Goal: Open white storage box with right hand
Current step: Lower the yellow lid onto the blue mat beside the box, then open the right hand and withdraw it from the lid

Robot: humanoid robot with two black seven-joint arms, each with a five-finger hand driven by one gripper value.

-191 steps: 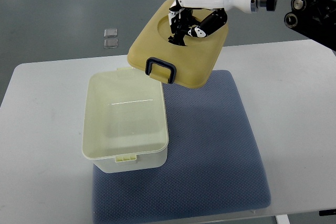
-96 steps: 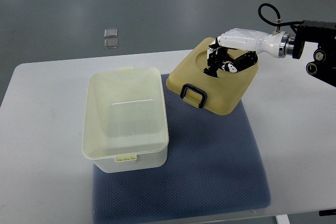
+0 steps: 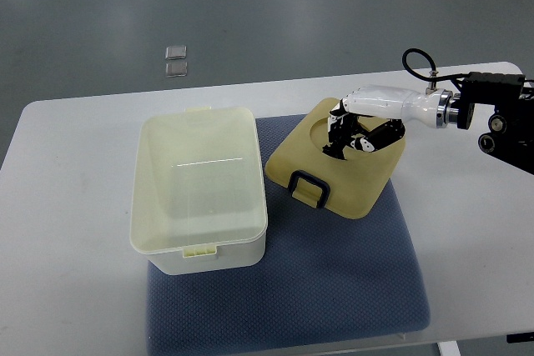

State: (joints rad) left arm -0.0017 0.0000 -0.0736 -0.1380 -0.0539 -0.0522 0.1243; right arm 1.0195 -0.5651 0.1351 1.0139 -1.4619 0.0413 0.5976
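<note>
The white storage box (image 3: 200, 192) stands open and empty on the left part of a blue mat (image 3: 334, 273). Its yellowish lid (image 3: 338, 171), with a dark handle (image 3: 308, 188), is held above the mat to the right of the box. My right hand (image 3: 350, 129) comes in from the right edge and its fingers are curled on the lid's far part, in a round recess. The lid is still off the mat. The left arm is not in view.
The mat lies on a white table (image 3: 67, 206). Two small clear squares (image 3: 175, 61) lie on the grey floor beyond the table's far edge. The right arm's dark wrist housing (image 3: 501, 110) is above the table's right end.
My right hand has carried the lid down and to the right, from high above the box's far corner to above the mat beside the box. The box has not moved.
</note>
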